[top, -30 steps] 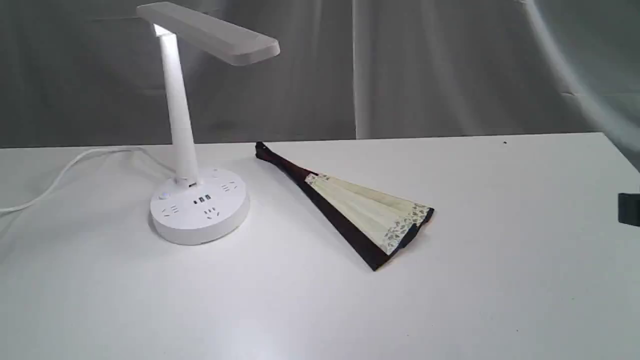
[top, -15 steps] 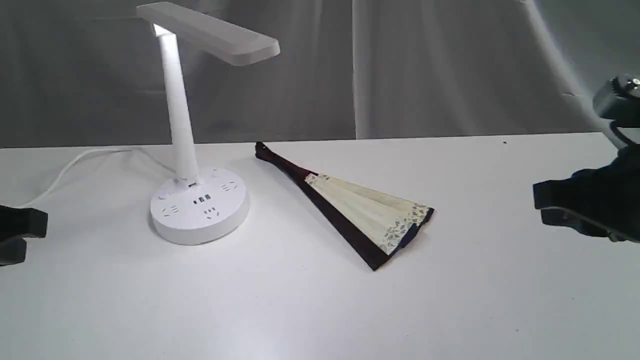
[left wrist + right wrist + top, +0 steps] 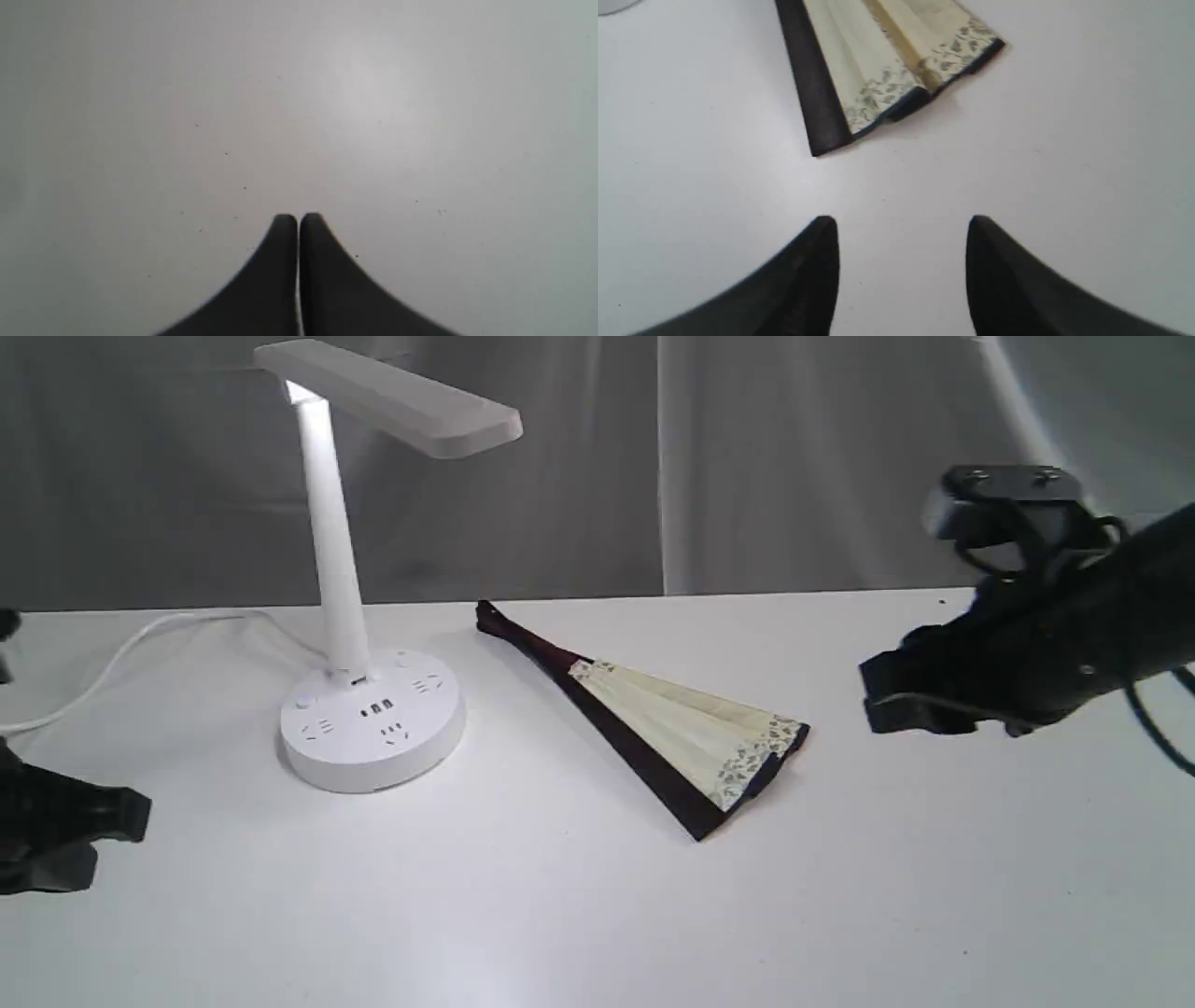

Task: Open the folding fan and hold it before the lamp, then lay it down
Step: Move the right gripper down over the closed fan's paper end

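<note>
The folding fan point(image 3: 672, 728) lies partly spread on the white table, its pivot end toward the lamp and its patterned border toward the right. A dark maroon guard runs along its near side. The white lamp point(image 3: 372, 714) stands left of it, head lit and tilted over the table. My right gripper point(image 3: 873, 695) hovers open just right of the fan's wide end; its wrist view shows the fan point(image 3: 887, 70) ahead of the open gripper point(image 3: 901, 224). My left gripper point(image 3: 131, 835) sits low at the left edge, shut and empty point(image 3: 297, 217) over bare table.
The lamp's white cord point(image 3: 121, 653) trails off to the left across the table. A grey curtain hangs behind the table's back edge.
The right arm has swung in from the right edge toward the fan's wide end. The left gripper has come into view at the left edge and moved slightly rightward. The fan has not moved.
</note>
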Controlling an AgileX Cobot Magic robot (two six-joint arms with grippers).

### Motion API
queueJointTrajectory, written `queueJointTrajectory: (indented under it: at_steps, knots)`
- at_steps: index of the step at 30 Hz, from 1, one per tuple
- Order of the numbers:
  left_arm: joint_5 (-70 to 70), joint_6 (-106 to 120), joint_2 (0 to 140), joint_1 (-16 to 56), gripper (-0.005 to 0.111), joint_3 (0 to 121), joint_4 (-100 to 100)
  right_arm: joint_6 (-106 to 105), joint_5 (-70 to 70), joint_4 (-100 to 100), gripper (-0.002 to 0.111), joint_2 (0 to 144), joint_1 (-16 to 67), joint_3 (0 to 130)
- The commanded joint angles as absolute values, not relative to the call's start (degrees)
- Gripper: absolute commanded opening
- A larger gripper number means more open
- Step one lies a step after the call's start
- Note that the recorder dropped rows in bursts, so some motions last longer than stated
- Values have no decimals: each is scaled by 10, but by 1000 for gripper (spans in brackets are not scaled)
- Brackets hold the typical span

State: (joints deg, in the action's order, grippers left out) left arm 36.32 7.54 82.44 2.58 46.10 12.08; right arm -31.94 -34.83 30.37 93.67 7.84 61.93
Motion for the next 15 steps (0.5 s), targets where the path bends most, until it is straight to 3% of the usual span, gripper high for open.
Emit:
queueJointTrajectory:
  at_steps: [1, 15]
  knots:
    - [358, 71, 847, 67, 0, 463, 112, -313, -341, 295, 45, 977, 108, 657]
    - [392, 43, 903, 96, 0, 504, 114, -278, -410, 251, 45, 1144, 121, 853]
